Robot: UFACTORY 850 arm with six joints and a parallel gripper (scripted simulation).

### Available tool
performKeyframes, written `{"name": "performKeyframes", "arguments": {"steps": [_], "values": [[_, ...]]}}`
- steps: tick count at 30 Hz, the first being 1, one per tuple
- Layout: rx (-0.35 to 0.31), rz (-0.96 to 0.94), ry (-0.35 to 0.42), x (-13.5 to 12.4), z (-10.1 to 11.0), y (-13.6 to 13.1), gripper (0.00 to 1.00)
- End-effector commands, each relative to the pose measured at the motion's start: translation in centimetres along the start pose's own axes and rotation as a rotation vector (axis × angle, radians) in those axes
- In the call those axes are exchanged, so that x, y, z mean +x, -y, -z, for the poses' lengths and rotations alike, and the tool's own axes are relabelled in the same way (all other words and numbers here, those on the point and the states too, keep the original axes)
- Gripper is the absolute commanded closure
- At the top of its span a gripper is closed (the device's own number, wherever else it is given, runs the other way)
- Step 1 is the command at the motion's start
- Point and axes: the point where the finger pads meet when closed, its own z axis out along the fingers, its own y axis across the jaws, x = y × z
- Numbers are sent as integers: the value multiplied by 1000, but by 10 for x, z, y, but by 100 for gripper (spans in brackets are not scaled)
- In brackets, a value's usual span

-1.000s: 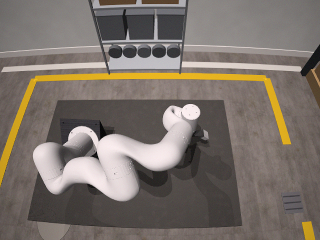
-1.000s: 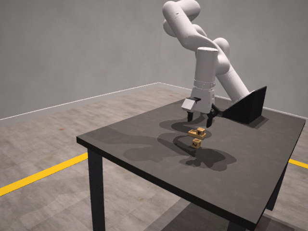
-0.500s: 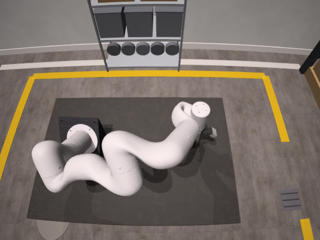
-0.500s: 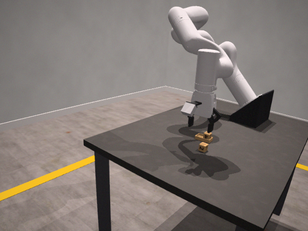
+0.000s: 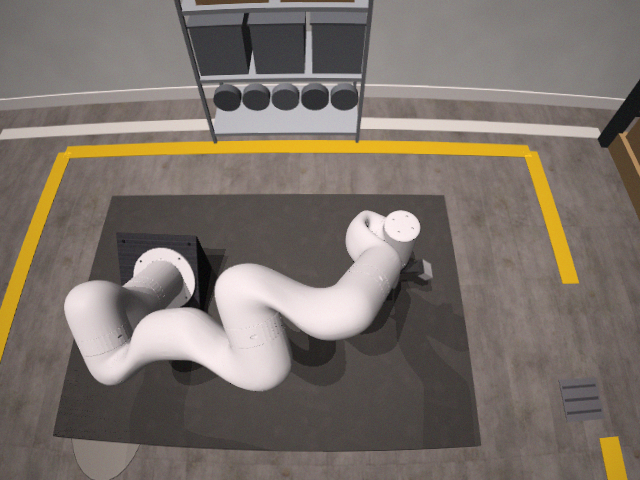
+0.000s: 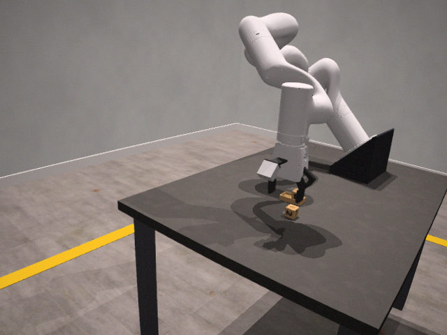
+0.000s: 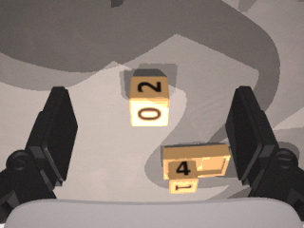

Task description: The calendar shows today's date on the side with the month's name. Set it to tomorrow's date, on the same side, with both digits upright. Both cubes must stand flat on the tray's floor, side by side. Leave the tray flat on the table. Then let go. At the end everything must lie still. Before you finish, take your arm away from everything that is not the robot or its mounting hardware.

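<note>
Gripper wide open, nothing between the fingers, hanging above the table; top view hides the work under the arm. Loose cube sits on the table below the tool, off the tray, roughly midway between the two fingers in wrist view, 0 on top, sideways 2 on one side. Probably set down there to be regrasped or turned, fingers likely spread to straddle it. Calendar tray lies flat, lower in wrist view, nearer the right-hand finger of that view. Tray holds one cube at one end, 4 on a side, 1 on top; other end vacant, presumably meant for the loose cube. Month's name not readable, so target date can't be told. Next likely: lower around the loose cube, keep that near finger from knocking the tray

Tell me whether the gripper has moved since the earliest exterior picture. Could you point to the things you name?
Yes, downward: the gripper (image 6: 285, 195) (image 7: 151, 105) then stood clear above the tray (image 6: 286, 198) (image 7: 204, 152); now one finger overlaps the tray in the exterior view.
</note>
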Motion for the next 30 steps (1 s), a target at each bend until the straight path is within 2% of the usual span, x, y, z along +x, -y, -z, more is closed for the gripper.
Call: {"name": "performKeyframes", "arguments": {"steps": [1, 5, 16, 24, 30], "values": [[1, -1, -3, 2, -12, 0, 0], [1, -1, -3, 2, -22, 0, 0], [1, -1, -3, 2, -28, 0, 0], [1, -1, -3, 2, -48, 0, 0], [1, -1, -3, 2, -52, 0, 0]]}}
